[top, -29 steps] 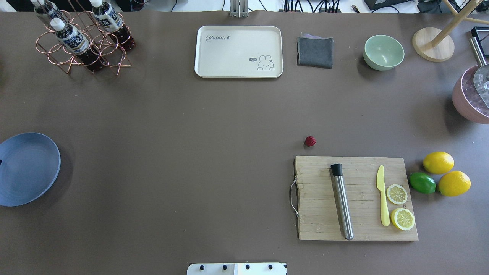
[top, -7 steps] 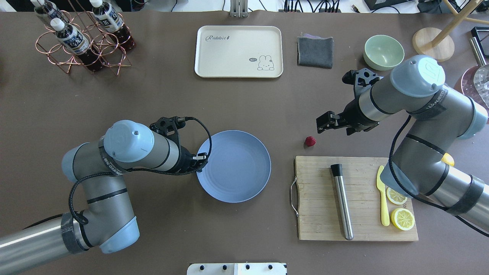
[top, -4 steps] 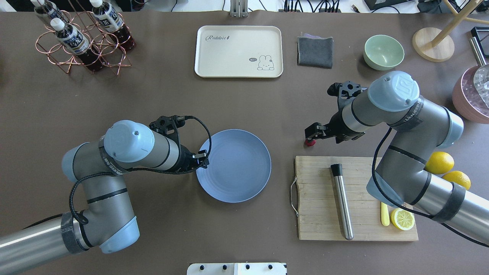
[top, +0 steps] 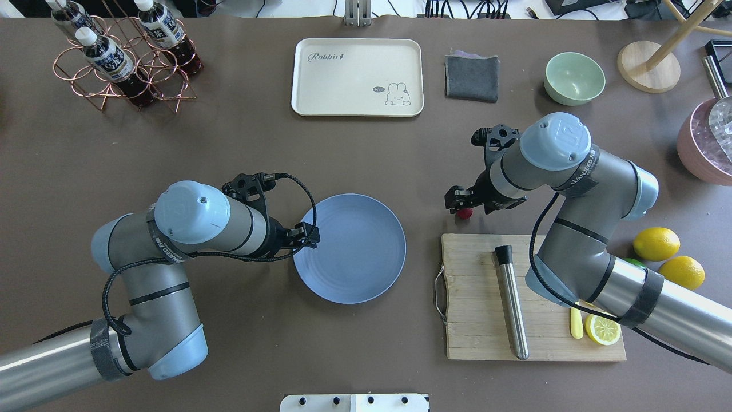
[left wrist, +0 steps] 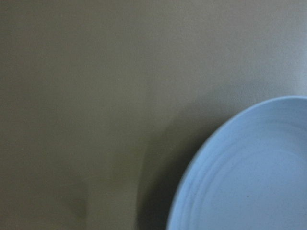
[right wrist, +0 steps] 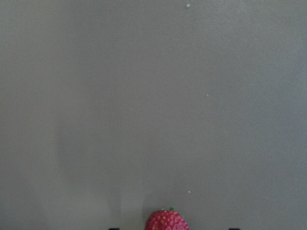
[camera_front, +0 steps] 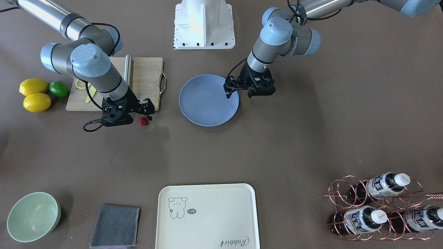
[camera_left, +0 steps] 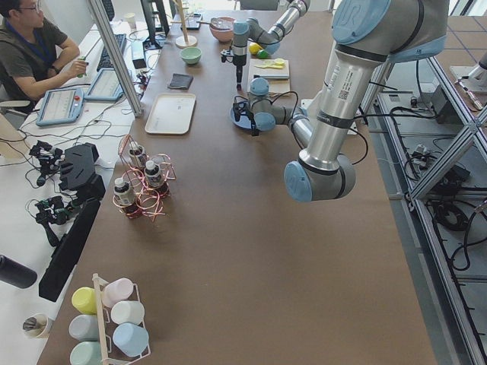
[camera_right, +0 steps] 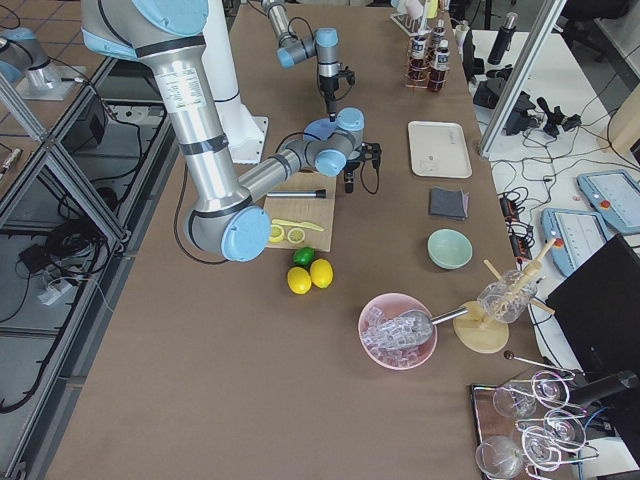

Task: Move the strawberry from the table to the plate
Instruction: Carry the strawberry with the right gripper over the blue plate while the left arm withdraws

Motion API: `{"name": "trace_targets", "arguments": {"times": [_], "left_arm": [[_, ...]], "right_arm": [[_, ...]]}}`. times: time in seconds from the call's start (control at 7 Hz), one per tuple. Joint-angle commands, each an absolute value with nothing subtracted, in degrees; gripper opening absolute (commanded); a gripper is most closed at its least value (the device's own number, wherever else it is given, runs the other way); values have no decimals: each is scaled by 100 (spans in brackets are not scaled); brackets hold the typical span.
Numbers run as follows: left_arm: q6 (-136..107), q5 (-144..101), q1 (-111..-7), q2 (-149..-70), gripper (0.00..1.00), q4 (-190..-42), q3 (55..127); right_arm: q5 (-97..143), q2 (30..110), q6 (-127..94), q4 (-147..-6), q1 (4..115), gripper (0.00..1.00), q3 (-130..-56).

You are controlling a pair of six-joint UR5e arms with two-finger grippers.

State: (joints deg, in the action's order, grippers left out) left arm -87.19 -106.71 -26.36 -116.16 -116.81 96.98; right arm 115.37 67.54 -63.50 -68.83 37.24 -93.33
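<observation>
The strawberry (top: 465,214) (camera_front: 143,121) lies on the table (top: 229,154) just beyond the cutting board's far left corner. My right gripper (top: 462,203) (camera_front: 143,114) hangs open right over it. In the right wrist view the strawberry (right wrist: 166,220) sits at the bottom edge, midway between the two fingertips. The light-blue plate (top: 366,269) (camera_front: 204,107) rests mid-table, with nothing on it. My left gripper (top: 309,235) (camera_front: 238,94) is at the plate's left rim and looks open, one finger over the plate and one off it. The left wrist view shows only the plate's rim (left wrist: 201,158) and bare table.
A wooden cutting board (top: 474,320) carries a steel muddler (top: 512,303), a yellow knife and a lemon slice. Lemons (top: 656,243) lie to its right. At the far side stand a cream tray (top: 357,77), grey cloth (top: 472,77), green bowl (top: 573,77) and bottle rack (top: 123,57).
The plate came from the table's left edge to the middle and now lies still. My right gripper moved left over the strawberry. The left gripper moved with it to mid-table and opened.
</observation>
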Motion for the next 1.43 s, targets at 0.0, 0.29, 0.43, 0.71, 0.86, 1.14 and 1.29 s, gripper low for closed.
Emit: {"name": "trace_targets", "arguments": {"times": [0.0, 0.29, 0.43, 0.71, 0.86, 1.14, 1.29], "left_arm": [[-8719, -10670, -2663, -11602, 96, -11672, 9703], [-8719, -10670, -2681, -11602, 96, -11672, 9721], [-8719, -10679, -2707, -11602, 96, -11672, 9747], [-8658, -10749, -3065, -11462, 96, -11611, 10089], [-8335, -10993, -3363, -11243, 96, -11619, 10125], [-7509, -11328, -3795, -10865, 96, -11637, 10116], [-7349, -11355, -3866, -10741, 96, -11663, 10125]], "right_arm": [[11522, 6715, -6372, -6891, 3709, 20, -9281], [11531, 6706, -6372, -6908, 3709, 0, -9290], [11575, 6593, -6372, -6952, 3796, 0, -9334], [11681, 5892, -6424, -8000, 3876, 0, -9631], [11663, 5706, -6825, -8242, 3772, 0, -9789], [11052, 5398, -7530, -8227, 3028, 0, -9774], [10813, 5257, -7680, -8218, 2762, 0, -9695]]}}
